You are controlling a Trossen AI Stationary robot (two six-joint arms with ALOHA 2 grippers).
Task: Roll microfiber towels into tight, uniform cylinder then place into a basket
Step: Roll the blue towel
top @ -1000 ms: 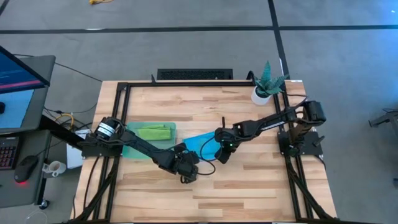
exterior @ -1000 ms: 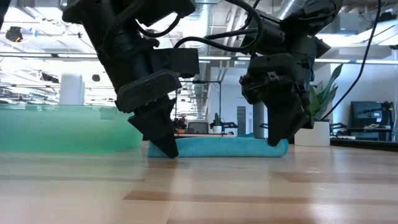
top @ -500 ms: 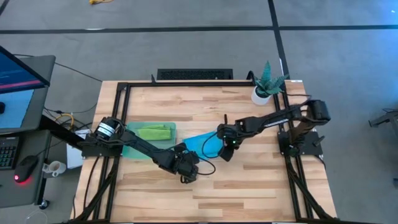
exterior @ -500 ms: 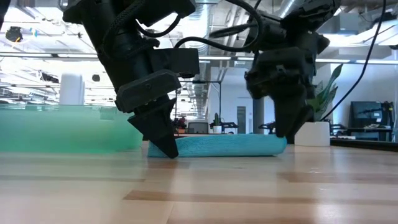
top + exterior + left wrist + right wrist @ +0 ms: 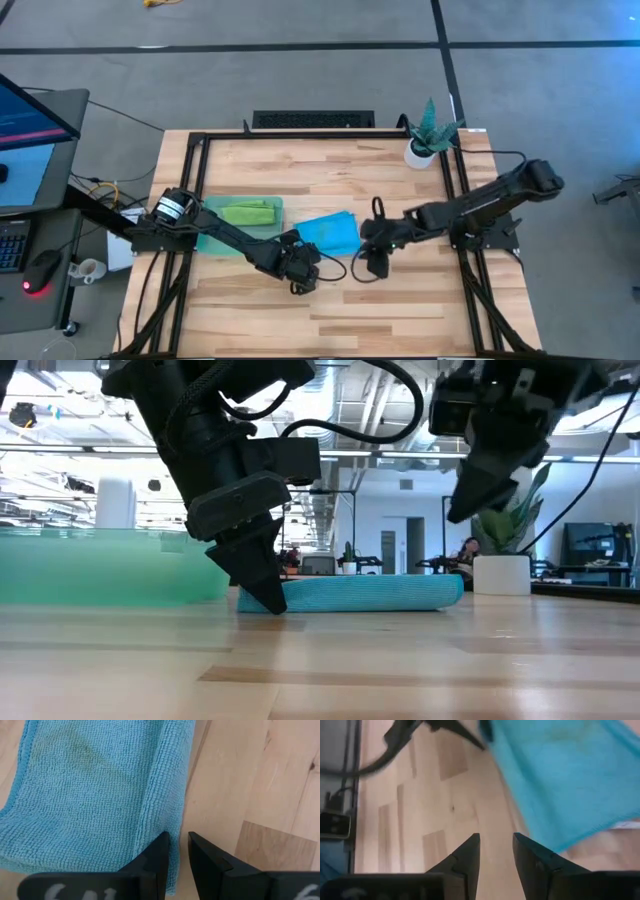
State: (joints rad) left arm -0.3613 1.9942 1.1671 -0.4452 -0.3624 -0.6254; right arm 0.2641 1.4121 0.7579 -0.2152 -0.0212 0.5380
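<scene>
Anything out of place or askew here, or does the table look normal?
Nothing spilled or damaged. The blue towel lies folded, not rolled, slightly angled to the table edges; the left gripper pins its corner. The green towel lies in the basket. The right gripper hovers empty.

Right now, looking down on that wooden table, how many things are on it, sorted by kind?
Towels: 2, a blue towel lying flat and a green towel lying in the tray
Trays: 1, the teal tray
Potted plants: 1, the potted plant near the far right corner
Robot grippers: 2, the left gripper and the right gripper
Total: 6
</scene>
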